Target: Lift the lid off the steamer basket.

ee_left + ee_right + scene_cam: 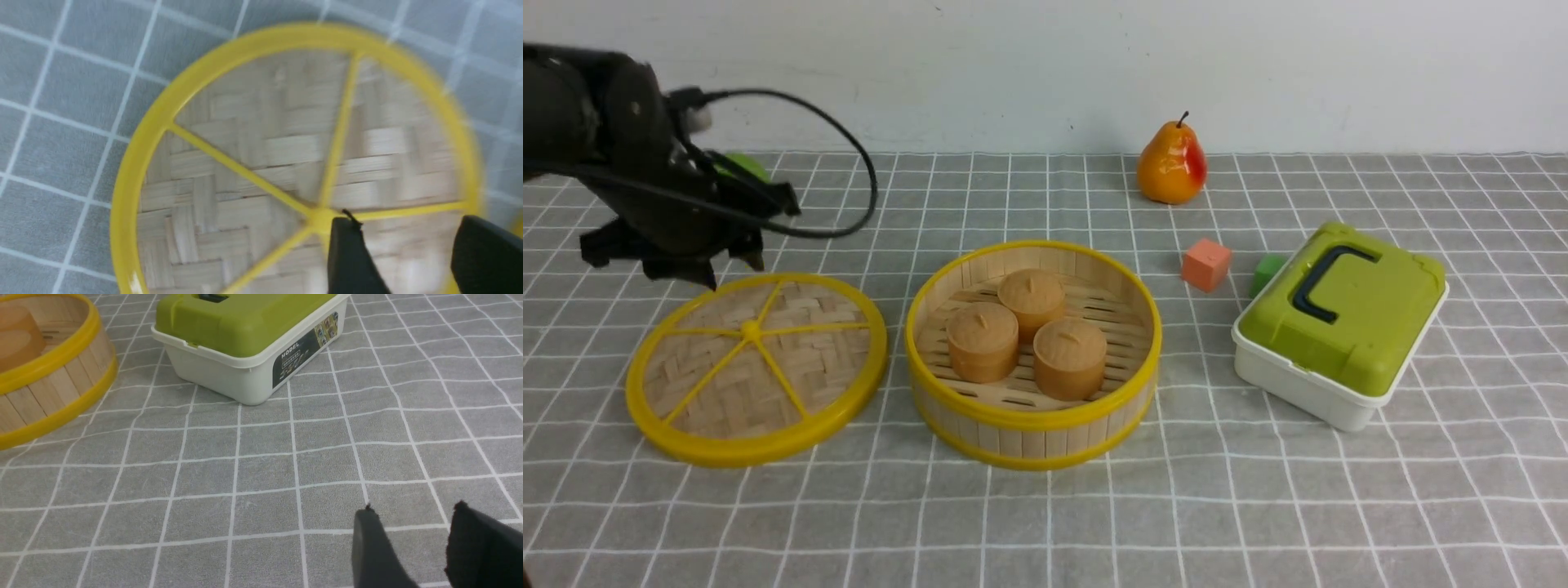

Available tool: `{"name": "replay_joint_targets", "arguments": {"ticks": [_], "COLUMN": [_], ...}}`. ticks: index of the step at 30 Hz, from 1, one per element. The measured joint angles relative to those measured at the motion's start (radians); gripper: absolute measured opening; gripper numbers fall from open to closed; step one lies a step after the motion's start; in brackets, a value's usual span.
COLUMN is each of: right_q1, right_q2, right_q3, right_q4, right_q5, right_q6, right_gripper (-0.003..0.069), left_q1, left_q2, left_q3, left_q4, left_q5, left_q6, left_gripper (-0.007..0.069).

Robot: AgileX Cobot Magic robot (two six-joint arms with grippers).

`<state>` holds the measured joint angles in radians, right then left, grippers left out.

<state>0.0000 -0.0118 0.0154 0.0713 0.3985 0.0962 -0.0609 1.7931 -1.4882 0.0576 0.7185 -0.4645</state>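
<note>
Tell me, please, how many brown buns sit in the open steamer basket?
3 in the steamer basket: a back bun, a front-left bun, a front-right bun. None seems hidden.

yellow-rimmed woven lid (pixel 757 369); grey checked cloth (pixel 1258 490)

The lid (pixel 757 369) is woven bamboo in glossy yellow plastic, the steamer basket (pixel 1029 438) slatted wood, the tablecloth (pixel 1258 490) matt cloth.

One readable word: "MODEL", on a box label.
The white box (pixel 229 381) with the green lid (pixel 245 322) carries a dark label (pixel 304 355) on its side wall, seen in the right wrist view. MODEL stands there in white capital letters. The smaller lines under it are too small to read.
</note>
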Motion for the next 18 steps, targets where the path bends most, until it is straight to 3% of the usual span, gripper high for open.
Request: {"name": "replay_joint_targets", "arguments": {"ticks": [3,8,14,18], "right_q1": [0.000,0.000,0.000,0.000], "right_q2": [0.000,0.000,0.000,0.000], "right_q3": [0.000,0.000,0.000,0.000], "right_q4": [0.000,0.000,0.000,0.000], "right_q5": [0.000,0.000,0.000,0.000], "right_q6": [0.000,0.000,0.000,0.000], "right_gripper": [0.0241,0.0241,0.0241,0.0241], "left_q1": [-0.009,-0.087,-0.117,-0.117], "left_q2": [-0.176,-0.558,-0.920,-1.077], "left_q3": [0.052,0.244,0.528,0.718], "left_q4": [-0.058,-0.099,-0.112,-0.112], "left_q5": [-0.035,-0.190,-0.264,-0.285], "left_q6": [0.045,0.174,0.226,0.229], "left_gripper": [0.0324,0.0163,-0.0013,-0.0013]}}
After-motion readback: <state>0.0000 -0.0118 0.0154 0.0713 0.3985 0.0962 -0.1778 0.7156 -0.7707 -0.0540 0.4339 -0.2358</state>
